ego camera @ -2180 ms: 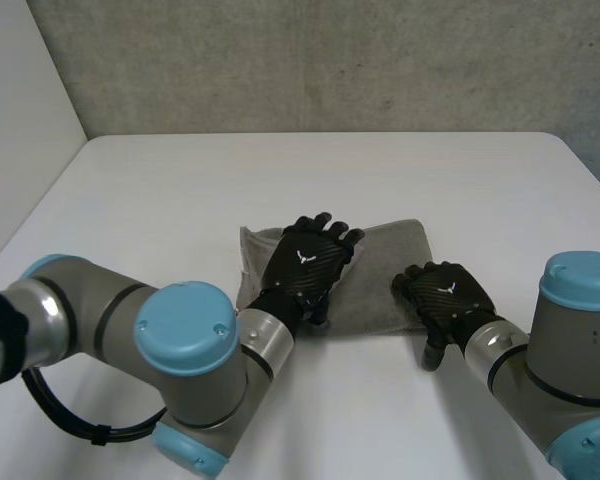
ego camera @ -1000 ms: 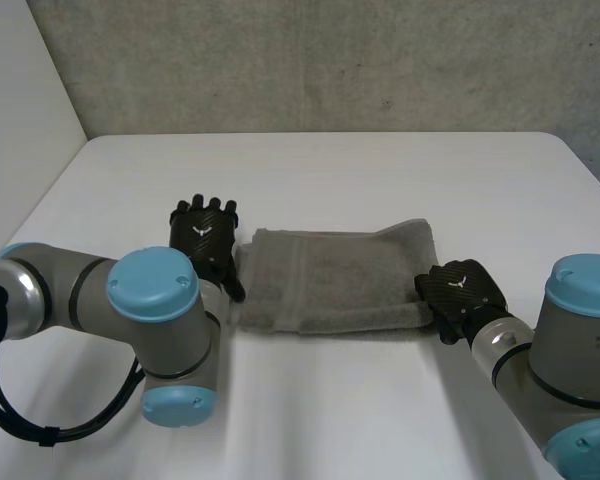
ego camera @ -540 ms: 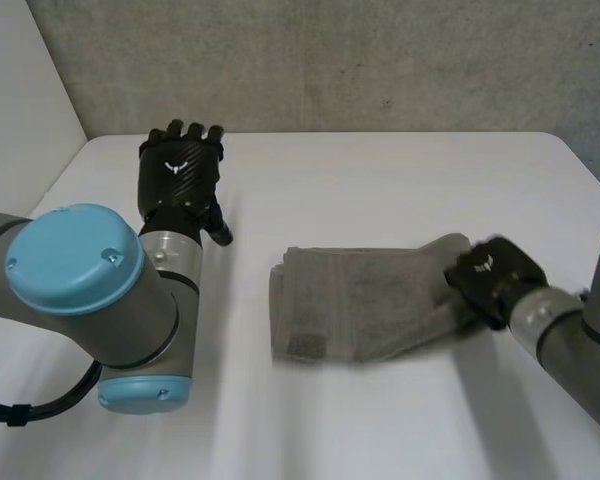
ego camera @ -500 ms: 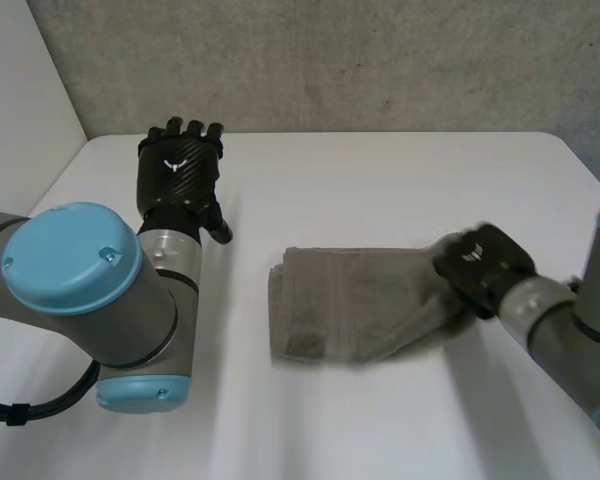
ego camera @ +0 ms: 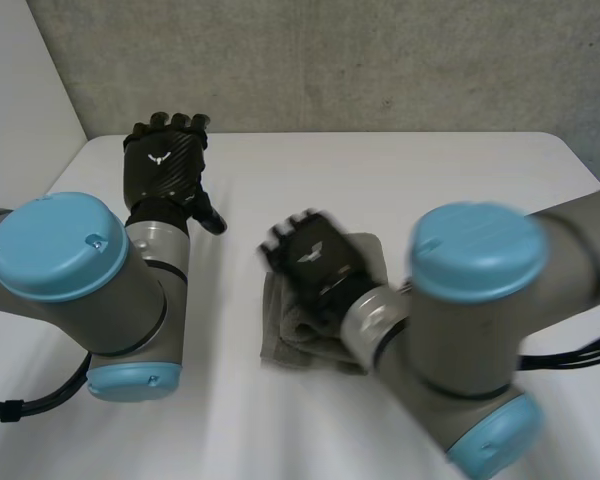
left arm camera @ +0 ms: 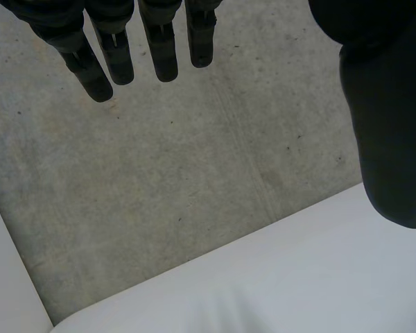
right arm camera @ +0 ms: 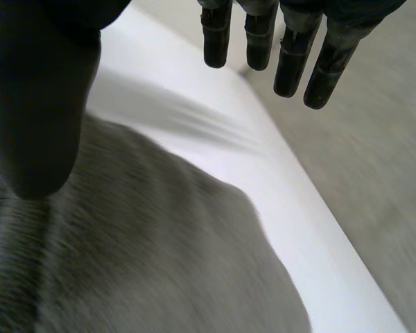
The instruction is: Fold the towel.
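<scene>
Towel: the grey towel [ego camera: 290, 338] lies bunched in a small folded heap near the middle of the white table [ego camera: 450, 180].
Right hand, place: the right hand [ego camera: 315, 258] is over the far part of the towel, back upward. The right arm [ego camera: 470, 300] reaches across the near side of the heap and covers part of it.
Right hand, state: wide open. In its wrist view the fingers [right arm camera: 291, 55] are straight and stand well apart from the thumb, with nothing between them.
Towel to right hand: the cloth lies under the palm and thumb, and the fingertips reach past its edge over bare table. I cannot tell whether the palm touches the cloth.
Left hand, place: the left hand [ego camera: 163, 165] is raised over the far left part of the table, well apart from the towel.
Left hand, state: open and holding nothing. Its fingers [left arm camera: 97, 66] are straight and the thumb is off to one side; the concrete wall [left arm camera: 194, 173] lies beyond them.
Left arm: the left arm [ego camera: 70, 270] is beside the towel, not touching it.
</scene>
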